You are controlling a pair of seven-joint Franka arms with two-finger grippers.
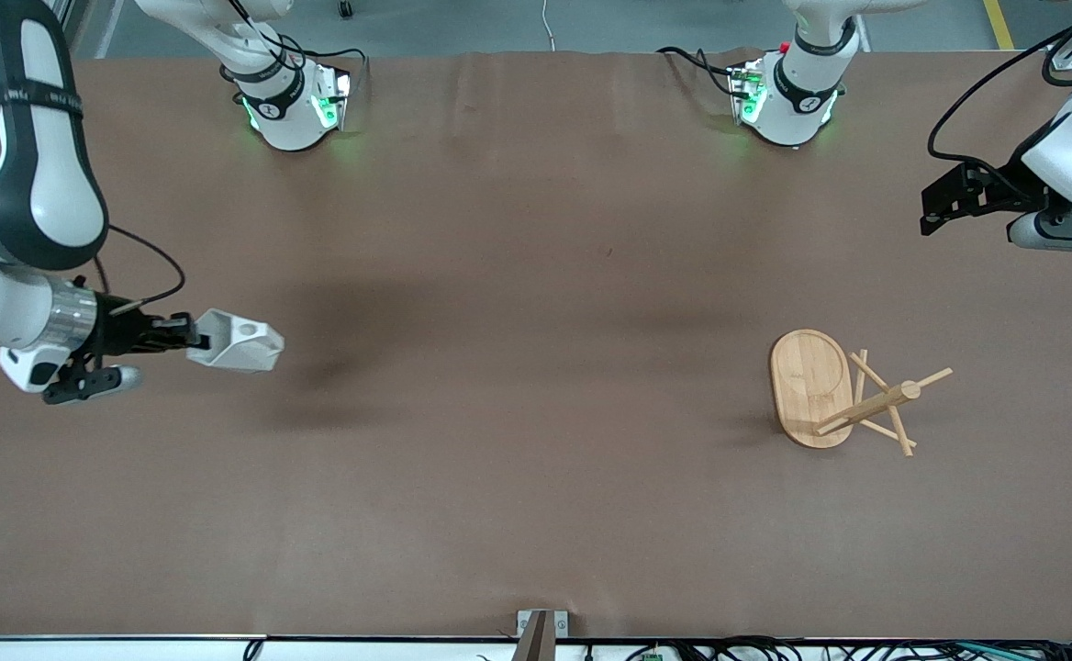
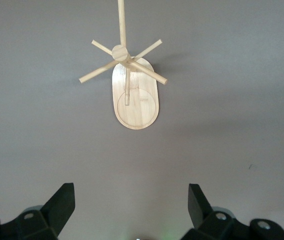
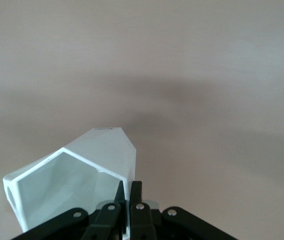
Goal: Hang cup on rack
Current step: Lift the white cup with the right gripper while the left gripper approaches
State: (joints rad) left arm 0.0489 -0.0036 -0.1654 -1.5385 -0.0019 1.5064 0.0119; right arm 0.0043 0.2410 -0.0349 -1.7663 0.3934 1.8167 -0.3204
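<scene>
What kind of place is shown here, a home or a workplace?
Probably a robotics lab: two arm bases bolted along a brown-covered table, cables at its edge, and only a cup and rack.

Brown table (image 1: pixel 536 275) — cables (image 1: pixel 775 647), seemingly.

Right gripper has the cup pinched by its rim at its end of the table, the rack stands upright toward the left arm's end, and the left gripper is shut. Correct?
Not quite: the left gripper is open, its fingers spread wide in the left wrist view. The rest holds: the right gripper pinches the cup by its rim, and the rack stands upright.
</scene>
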